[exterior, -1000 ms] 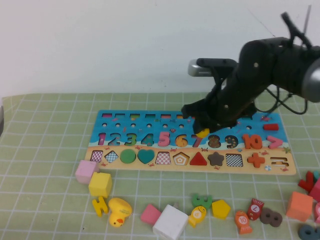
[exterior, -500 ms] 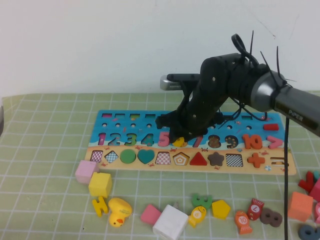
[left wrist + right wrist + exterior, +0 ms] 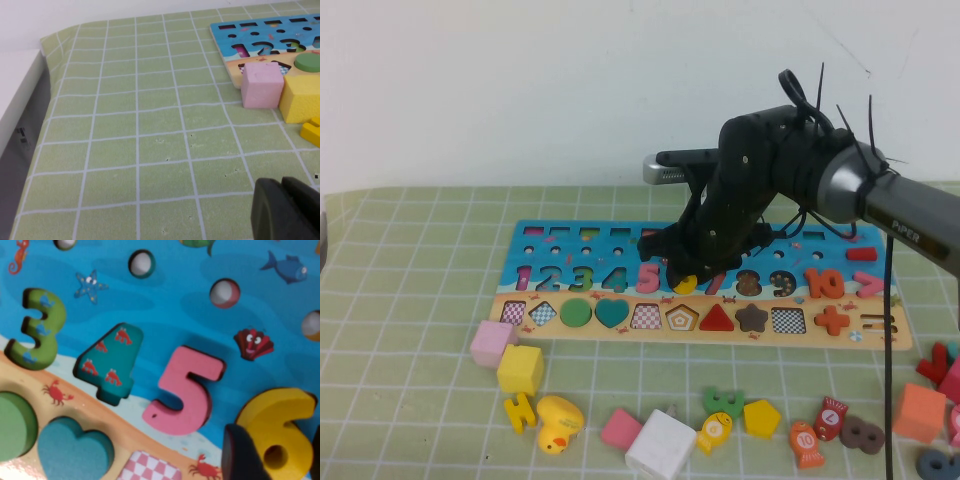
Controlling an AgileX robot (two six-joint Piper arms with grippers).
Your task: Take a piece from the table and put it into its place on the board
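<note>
right arm: reaches in from the right, elbow raised, wrist bent steeply downward
right gripper [image 3: 688,277]: low at the arm's tip, pointing down, jaws part-spread with a yellow numeral 6 [image 3: 277,432] clamped between them
left gripper [image 3: 285,209]: low, dark fingers pressed together, nothing between them

I count one board [image 3: 570,240] on the counter [image 3: 420,420], and one yellow 6 [image 3: 280,432] sits on it. In front of it I see one pink cube [image 3: 492,342], one yellow cube [image 3: 521,368], one white cube [image 3: 661,445] and one orange cube [image 3: 919,412]. I also see one yellow duck [image 3: 559,422].
</note>
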